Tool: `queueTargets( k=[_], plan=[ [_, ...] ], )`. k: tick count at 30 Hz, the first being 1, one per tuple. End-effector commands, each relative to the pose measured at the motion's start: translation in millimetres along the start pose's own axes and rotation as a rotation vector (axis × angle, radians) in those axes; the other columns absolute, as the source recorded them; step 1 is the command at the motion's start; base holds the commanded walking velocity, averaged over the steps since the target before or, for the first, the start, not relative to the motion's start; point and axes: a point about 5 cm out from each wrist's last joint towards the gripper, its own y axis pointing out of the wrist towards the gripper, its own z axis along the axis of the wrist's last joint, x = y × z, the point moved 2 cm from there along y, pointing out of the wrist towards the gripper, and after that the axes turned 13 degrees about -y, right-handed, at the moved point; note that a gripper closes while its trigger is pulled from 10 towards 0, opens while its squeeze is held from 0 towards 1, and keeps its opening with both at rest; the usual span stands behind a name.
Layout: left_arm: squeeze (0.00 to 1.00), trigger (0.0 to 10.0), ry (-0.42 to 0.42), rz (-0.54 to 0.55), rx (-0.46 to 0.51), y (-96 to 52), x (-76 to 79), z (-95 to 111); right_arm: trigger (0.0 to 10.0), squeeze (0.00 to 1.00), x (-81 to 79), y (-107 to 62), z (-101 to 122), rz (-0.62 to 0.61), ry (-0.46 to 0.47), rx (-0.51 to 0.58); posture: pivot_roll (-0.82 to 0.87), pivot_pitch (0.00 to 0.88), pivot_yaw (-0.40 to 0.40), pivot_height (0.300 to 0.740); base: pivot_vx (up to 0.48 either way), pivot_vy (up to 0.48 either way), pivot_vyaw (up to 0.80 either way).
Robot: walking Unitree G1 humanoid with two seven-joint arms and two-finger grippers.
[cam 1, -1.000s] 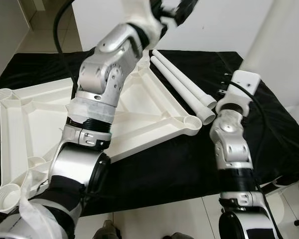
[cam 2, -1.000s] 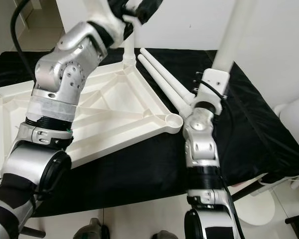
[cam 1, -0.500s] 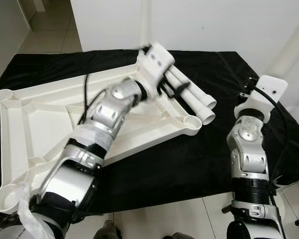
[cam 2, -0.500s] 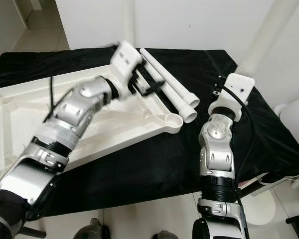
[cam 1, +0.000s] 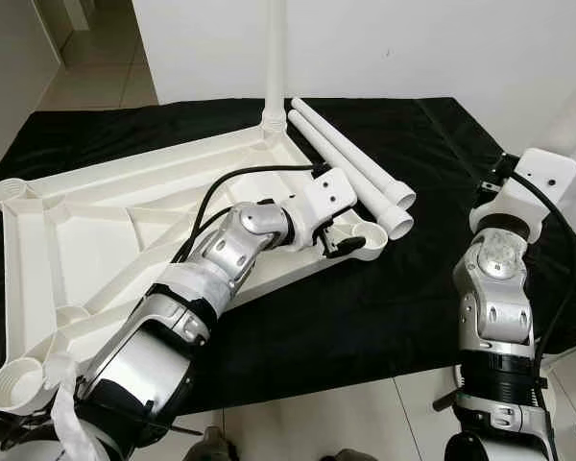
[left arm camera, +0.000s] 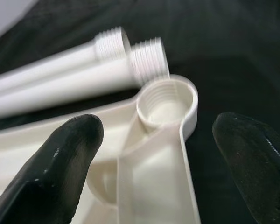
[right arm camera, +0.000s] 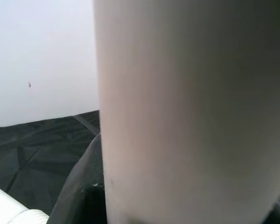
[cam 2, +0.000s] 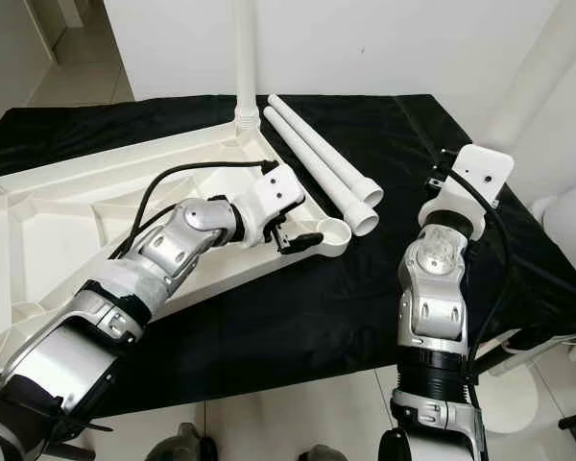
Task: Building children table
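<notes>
The white table top (cam 1: 77,240) lies upside down on a black cloth. One white leg (cam 1: 276,58) stands upright in its far corner socket. Two more legs (cam 1: 355,163) lie side by side on the cloth, their threaded ends (left arm camera: 147,58) next to the near right corner socket (left arm camera: 168,102). My left gripper (cam 1: 341,240) is open and hovers just over that empty socket, one finger (left arm camera: 60,158) on each side of the corner rib. My right gripper (cam 2: 494,144) is raised at the cloth's right edge, shut on a fourth leg (cam 2: 542,82) that slants up past the wall.
The black cloth (cam 1: 298,327) ends close in front of me, with pale floor (cam 1: 346,423) below. A white fan (cam 2: 571,230) stands to the right of the cloth. A white wall (cam 1: 413,48) runs behind the far edge.
My left arm has swung down from the upright leg at the far corner to the near right corner socket. My right arm has shifted right, still carrying its leg.
</notes>
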Motion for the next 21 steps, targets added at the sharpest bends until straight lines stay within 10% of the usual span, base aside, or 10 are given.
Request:
queueTargets(
  k=[1,16,21],
  plan=[
    [0.0,10.0,-0.008,0.079,-0.062,3.7,-6.7,-11.5,10.0,0.0,3.8,0.1,3.3,-0.008,0.003,0.008,-0.02,0.011,0.016,0.74,0.0,0.0,0.0],
    [0.0,10.0,0.105,-0.186,-0.211,-1.4,21.2,-44.9,10.0,0.0,8.2,0.4,2.9,-0.017,-0.008,0.002,-0.02,0.017,0.024,0.74,0.0,0.0,0.0],
    [0.0,10.0,0.154,-0.424,-0.286,-24.9,35.7,-62.5,10.0,0.0,9.8,-0.4,0.6,-0.019,-0.016,-0.008,-0.02,0.024,0.023,0.74,0.0,0.0,0.0]
  ],
)
